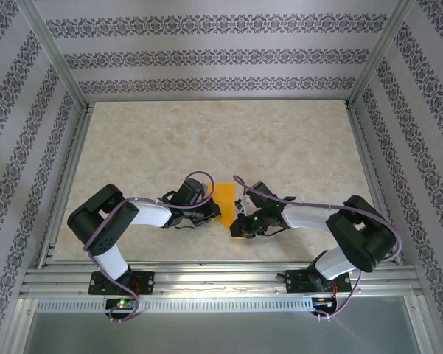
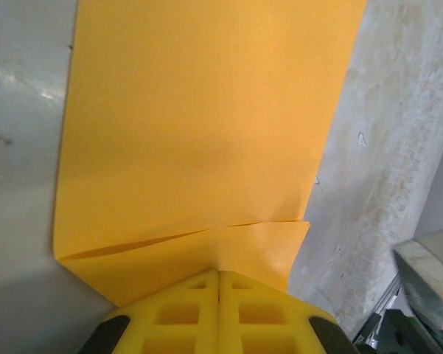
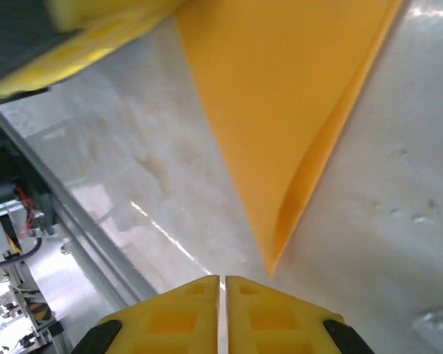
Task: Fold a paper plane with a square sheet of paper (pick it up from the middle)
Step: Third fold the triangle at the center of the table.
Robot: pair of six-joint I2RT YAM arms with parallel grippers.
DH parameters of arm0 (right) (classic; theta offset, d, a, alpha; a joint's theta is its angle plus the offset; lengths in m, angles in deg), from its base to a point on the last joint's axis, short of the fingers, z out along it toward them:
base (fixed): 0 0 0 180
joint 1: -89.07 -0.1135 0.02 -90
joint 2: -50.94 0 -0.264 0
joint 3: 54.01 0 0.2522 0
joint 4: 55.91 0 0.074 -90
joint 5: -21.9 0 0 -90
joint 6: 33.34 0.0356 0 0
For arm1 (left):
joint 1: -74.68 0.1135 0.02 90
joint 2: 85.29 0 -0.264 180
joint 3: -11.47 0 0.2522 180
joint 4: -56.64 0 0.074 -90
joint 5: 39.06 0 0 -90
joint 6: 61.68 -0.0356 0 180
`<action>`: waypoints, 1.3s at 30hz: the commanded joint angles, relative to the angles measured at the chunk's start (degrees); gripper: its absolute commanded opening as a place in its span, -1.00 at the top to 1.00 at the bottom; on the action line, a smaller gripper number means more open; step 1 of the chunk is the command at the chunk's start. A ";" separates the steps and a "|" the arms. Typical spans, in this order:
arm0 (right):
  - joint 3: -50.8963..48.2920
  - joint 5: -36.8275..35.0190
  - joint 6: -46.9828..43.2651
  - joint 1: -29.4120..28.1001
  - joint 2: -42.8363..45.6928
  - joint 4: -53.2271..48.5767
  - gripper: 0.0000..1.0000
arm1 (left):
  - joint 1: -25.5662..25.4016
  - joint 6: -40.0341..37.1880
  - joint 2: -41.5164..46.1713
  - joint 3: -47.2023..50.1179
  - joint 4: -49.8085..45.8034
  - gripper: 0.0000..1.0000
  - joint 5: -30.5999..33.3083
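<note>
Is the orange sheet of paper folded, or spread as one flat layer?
Folded. Right wrist view: the sheet of paper shows two layers meeting at a point. Left wrist view: a flap lies folded over it.

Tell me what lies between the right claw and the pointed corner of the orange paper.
Bare tabletop; the right wrist view shows a short strip of it between the right claw and the square sheet of paper.
</note>
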 commanded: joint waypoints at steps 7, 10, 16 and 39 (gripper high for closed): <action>6.00 -2.93 5.77 0.21 -3.51 1.87 0.82 | -0.31 0.05 -1.40 0.58 -5.53 1.00 2.88; 8.88 -3.61 6.26 -0.45 -6.53 1.98 0.82 | -0.31 0.19 -1.54 0.58 -5.05 1.00 2.67; 10.31 -4.64 7.05 0.13 -10.32 2.64 0.82 | -0.31 0.21 -1.43 0.50 -4.93 1.00 2.55; 5.56 -4.73 5.49 1.98 -13.30 2.51 0.97 | 0.12 -6.18 1.73 -5.10 -9.18 1.00 -5.75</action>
